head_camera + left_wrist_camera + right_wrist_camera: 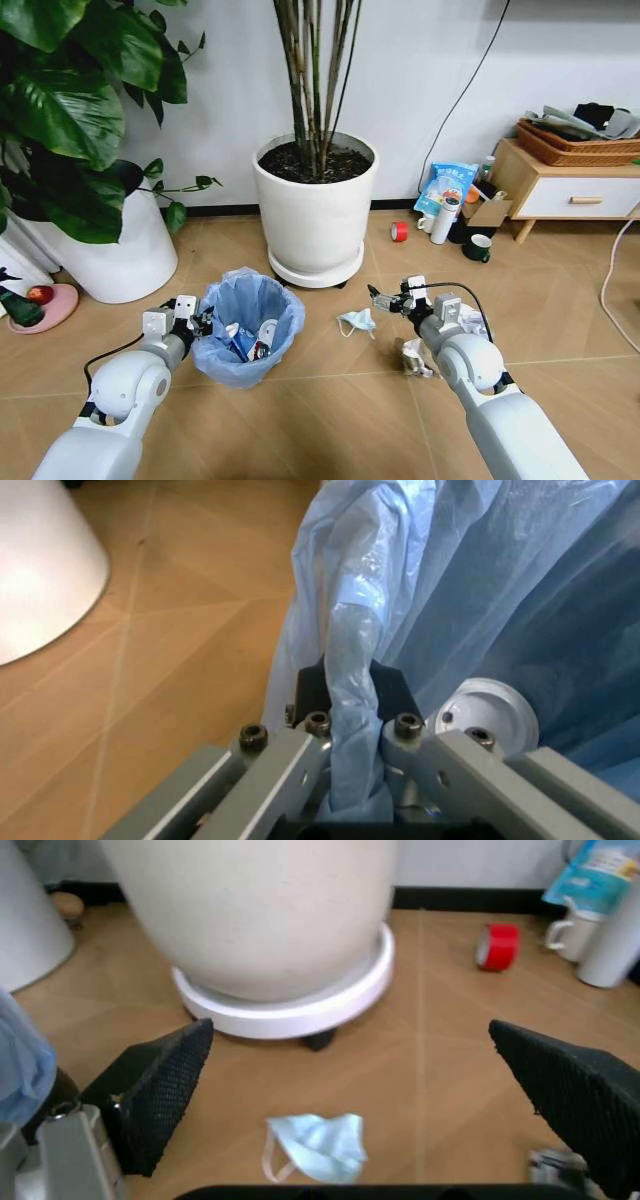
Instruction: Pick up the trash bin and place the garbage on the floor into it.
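Head view: the trash bin (pixel 247 325) on the floor near left already holds some litter; a face mask (pixel 357 322) and crumpled paper (pixel 415 357) remain out.

Left wrist view: the left gripper (pixel 350 739) pinches the bin's bag.

Right wrist view: the right gripper (pixel 360 1102) hangs spread above the mask.

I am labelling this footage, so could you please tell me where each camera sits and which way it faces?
Head view: high, looking down past both arms at the trash bin and face mask.
Left wrist view: behind the left tool, clamped on the bin's bag rim.
Right wrist view: behind the open right tool, facing mask and white pot.
Shared: mask, pot.
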Motion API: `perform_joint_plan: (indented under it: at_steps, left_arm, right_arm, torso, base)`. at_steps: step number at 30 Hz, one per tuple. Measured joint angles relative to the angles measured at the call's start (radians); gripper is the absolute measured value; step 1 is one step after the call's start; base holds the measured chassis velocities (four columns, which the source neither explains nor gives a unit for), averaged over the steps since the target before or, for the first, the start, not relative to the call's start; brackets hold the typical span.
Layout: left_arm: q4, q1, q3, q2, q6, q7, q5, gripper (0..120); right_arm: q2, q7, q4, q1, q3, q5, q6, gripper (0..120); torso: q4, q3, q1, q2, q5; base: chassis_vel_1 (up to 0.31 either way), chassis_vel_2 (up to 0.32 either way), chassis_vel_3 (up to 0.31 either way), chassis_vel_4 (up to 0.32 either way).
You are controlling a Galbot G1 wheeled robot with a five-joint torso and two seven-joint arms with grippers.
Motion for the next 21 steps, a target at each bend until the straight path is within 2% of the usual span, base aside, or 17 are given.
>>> perform_joint_plan:
  at_steps: [6, 10, 12, 21]
  left_arm:
    - [0.006, -0.008, 0.007, -0.005, -0.001, 0.0, 0.002, 0]
    - [0.009, -0.01, 0.008, -0.009, -0.001, 0.001, 0.006, 0]
    - [0.01, -0.008, 0.006, -0.011, -0.002, 0.001, 0.007, 0]
    - [0.01, 0.0, -0.001, -0.011, -0.002, 0.0, 0.009, 0]
  right_arm:
    - [-0.004, -0.011, -0.032, -0.007, 0.013, -0.021, 0.008, 100]
    - [-0.002, -0.032, -0.105, -0.001, 0.021, -0.065, 0.03, 100]
    - [0.0, -0.058, -0.18, 0.003, 0.026, -0.091, 0.043, 100]
    - [0.011, -0.13, -0.335, -0.007, 0.027, -0.146, 0.074, 100]
  torso:
    - [0.0, 0.0, 0.0, 0.0, -0.0001]
    - [-0.0002, 0.0, 0.0, 0.0, 0.0006]
    - [-0.0001, 0.0, 0.0, 0.0, -0.0001]
    - [0.0003, 0.0, 0.0, 0.0, -0.0003]
  base:
    - [-0.165, -0.141, 0.135, 0.143]
    - [-0.104, -0.122, 0.105, 0.083]
    - [0.0, 0.0, 0.0, 0.0]
    - [0.005, 0.006, -0.004, -0.003]
